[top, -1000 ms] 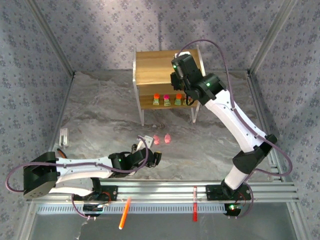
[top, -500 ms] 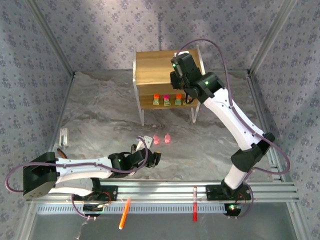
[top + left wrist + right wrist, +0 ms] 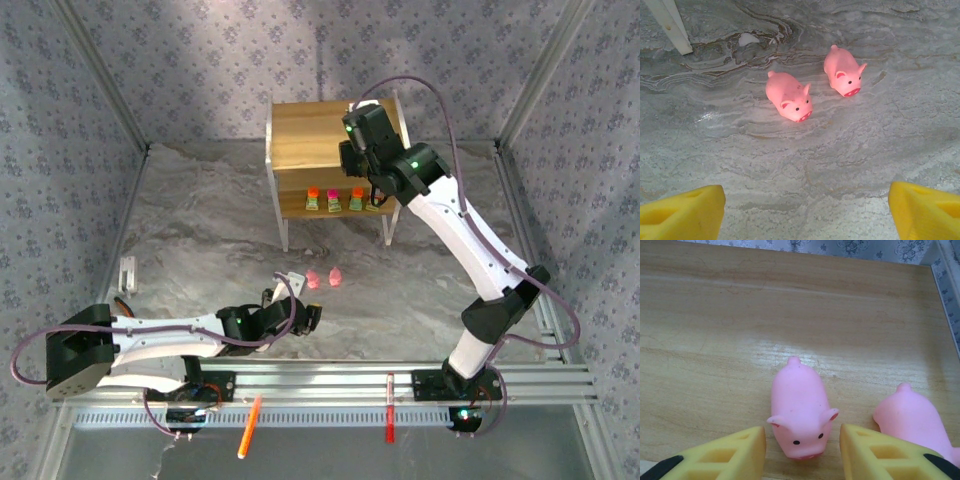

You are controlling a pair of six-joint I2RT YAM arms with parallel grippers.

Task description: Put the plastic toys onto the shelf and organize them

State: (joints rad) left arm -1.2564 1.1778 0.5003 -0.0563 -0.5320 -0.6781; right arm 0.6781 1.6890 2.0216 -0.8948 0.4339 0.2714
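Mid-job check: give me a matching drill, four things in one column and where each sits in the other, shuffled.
Things
1. pig toy between the right pincer fingers
2. pair of pig toys ahead of the left pincer
3. row of blocky toys
4. orange pen

Places
A. lower board of the shelf
B. marble tabletop
C. by the mounting rail at the near edge
D. top board of the shelf

Pairs: 1-D, 2-B, 3-A, 4-C
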